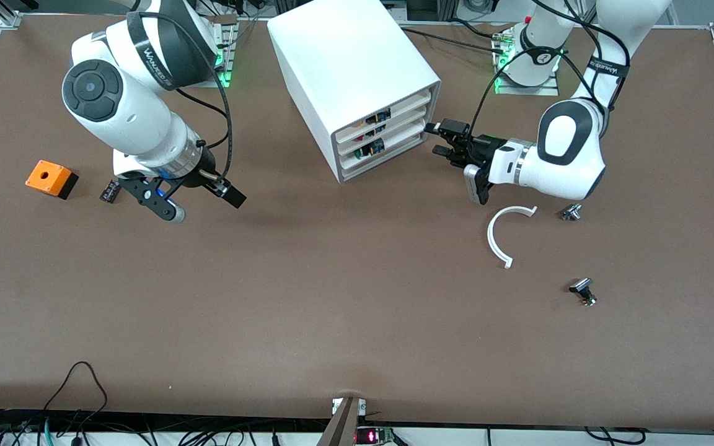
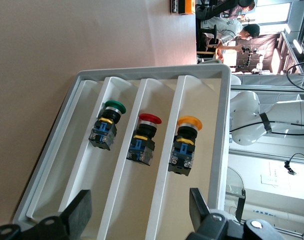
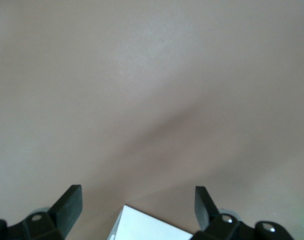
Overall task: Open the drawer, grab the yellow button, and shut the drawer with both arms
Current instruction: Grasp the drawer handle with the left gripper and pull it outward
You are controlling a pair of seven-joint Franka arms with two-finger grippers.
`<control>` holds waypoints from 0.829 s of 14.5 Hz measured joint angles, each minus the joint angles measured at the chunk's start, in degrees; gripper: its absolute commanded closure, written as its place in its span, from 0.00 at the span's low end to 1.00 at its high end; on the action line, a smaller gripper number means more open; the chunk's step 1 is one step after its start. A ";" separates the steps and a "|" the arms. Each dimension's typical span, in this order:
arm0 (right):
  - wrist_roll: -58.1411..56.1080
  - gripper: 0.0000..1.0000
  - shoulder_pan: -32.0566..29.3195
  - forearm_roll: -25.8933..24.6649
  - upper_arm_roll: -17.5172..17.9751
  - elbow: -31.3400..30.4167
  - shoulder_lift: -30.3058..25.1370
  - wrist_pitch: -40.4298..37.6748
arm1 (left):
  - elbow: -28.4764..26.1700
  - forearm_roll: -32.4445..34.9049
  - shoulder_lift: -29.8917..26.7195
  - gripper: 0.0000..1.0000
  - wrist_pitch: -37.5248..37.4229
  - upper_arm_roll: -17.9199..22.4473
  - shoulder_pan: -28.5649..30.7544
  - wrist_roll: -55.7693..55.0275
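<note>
While the brown table [image 1: 357, 310] spreads bare, the left gripper [image 1: 445, 140] sits spread-fingered before the cabinet [image 1: 351, 80], its drawer [image 2: 219, 150] holding the button [image 2: 185, 145]. The right gripper [image 1: 199, 201] hangs wide over tabletop near an orange box [image 1: 51, 178].

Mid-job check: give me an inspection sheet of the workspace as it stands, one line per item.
Surface: brown table, bare in the middle.
Job's things: white cabinet; top drawer holds the orange-yellow button; red button and green button sit in the lower drawers.
Clutter: orange square box, white curved strip, two small silver-and-black parts.
Grippers: left gripper open, at the drawer fronts; right gripper open, over the table near the box.
Cables: black cables along the table's near edge.
Surroundings: people at a bench, seen in the left wrist view.
</note>
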 measured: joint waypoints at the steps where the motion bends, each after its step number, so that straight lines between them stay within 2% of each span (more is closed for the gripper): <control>1: 0.68 0.00 0.11 1.05 0.00 0.60 0.33 -0.02 | -0.17 0.00 -0.34 0.13 0.00 -0.37 -0.12 0.01; 4: 1.88 0.00 0.66 2.48 0.01 2.22 1.07 -0.04 | -0.32 0.00 -0.73 0.13 0.12 -1.61 -0.59 0.02; 7: 5.15 0.00 2.27 2.82 0.03 3.79 1.92 -0.04 | -0.74 0.06 -0.77 0.21 1.22 -1.98 -0.73 1.44; 8: 6.23 0.00 2.56 3.40 0.03 4.75 2.41 -0.04 | -1.11 0.06 -0.77 0.27 2.16 -2.72 -0.75 2.01; 12: 9.39 0.00 3.70 4.21 0.11 8.26 5.02 -0.05 | -3.41 0.06 -0.78 0.27 3.75 -6.73 -0.92 2.34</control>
